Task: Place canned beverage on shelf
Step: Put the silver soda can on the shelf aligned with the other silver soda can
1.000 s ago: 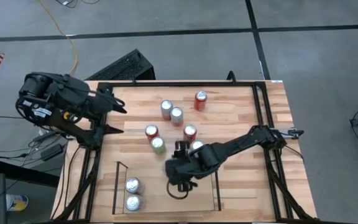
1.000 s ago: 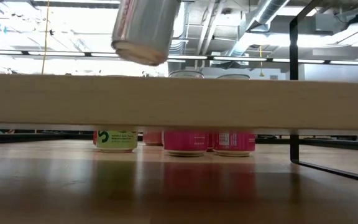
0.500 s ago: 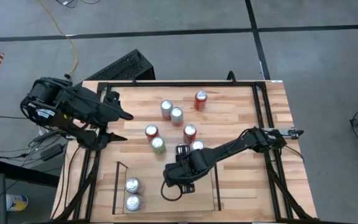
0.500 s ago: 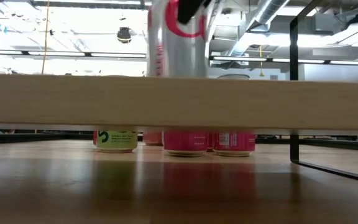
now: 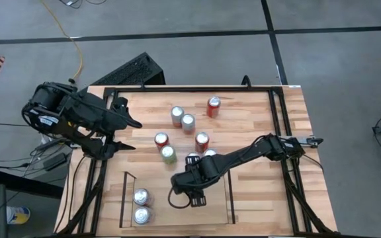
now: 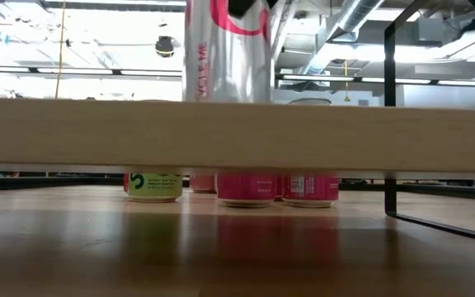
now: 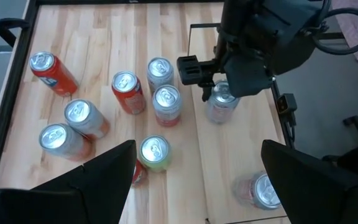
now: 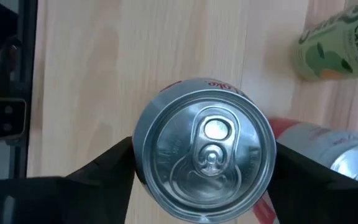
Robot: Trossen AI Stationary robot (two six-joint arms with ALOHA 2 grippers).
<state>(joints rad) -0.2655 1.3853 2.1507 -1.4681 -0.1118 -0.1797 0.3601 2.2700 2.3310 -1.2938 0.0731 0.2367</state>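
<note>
Right gripper sits directly above the silver can, fingers flanking it on both sides; whether they press or have let go cannot be told. Can stands upright, long axis vertical, on the shelf plank, well apart from the two cans at the shelf's other end. Release w/ a straight lift looks like the next step. Left gripper waits spread wide and empty at the desk's edge, far from the shelf.
</note>
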